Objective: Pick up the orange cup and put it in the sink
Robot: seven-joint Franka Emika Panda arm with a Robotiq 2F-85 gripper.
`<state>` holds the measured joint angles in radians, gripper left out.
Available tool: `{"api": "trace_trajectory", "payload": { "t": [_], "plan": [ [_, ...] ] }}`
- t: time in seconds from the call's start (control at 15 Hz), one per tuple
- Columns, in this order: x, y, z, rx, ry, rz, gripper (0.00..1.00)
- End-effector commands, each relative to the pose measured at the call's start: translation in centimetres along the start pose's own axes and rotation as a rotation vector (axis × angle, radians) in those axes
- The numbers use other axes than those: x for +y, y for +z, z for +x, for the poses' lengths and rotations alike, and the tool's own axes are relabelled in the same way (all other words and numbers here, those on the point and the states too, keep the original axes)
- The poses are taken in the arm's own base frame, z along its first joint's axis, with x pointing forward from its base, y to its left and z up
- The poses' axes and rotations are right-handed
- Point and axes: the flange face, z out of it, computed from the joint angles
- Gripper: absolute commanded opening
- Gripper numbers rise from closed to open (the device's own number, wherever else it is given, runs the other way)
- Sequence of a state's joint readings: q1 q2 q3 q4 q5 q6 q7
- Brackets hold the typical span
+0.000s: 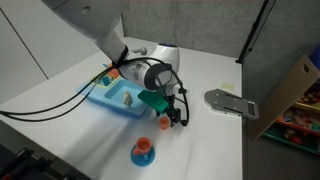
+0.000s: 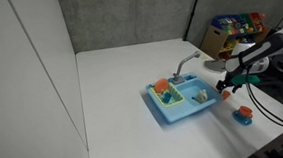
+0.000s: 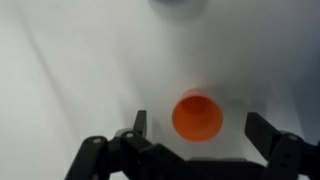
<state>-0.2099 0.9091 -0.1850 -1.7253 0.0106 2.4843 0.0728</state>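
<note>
A white table (image 1: 215, 135) fills most of both exterior views. The robot arm (image 1: 100, 35) comes in from the upper left of the frame and reaches down to its middle. One sink (image 2: 169, 113), light blue with two compartments and one grey faucet (image 2: 186, 62), sits centre right in an exterior view. An orange round item (image 2: 162, 86) lies in its left-hand compartment, and a small pale thing (image 2: 198, 96), too blurred to name, lies in the other.

At the upper right, a shelf (image 2: 235, 30) holds coloured things. A flat grey piece (image 1: 228, 101) lies on the table right of centre, well apart from the sink. One orange cup on a blue round base (image 1: 143, 152) stands near the lower middle, clear of the gripper.

The orange cup (image 3: 197, 116), one of two, stands on the bare table outside the sink, mouth up. In the wrist view it is just right of the frame's centre.

The gripper (image 1: 173, 116) hangs right over the cup. Its two fingers (image 3: 138, 125) are spread wide at the bottom of the wrist view. The cup is between them, touching neither, and they hold nothing. Nothing stands between the fingers and the cup.
</note>
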Motion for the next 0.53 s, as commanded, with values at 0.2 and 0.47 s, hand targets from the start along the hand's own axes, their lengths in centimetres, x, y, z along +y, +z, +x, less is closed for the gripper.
{"api": "trace_trajectory", "payload": {
  "t": [0.2,0.47],
  "plan": [
    [0.23,0.68,1.49,-0.038,-0.014,-0.004,0.61],
    [0.36,0.01,1.53,-0.055,-0.01,-0.01,0.29]
  ]
}}
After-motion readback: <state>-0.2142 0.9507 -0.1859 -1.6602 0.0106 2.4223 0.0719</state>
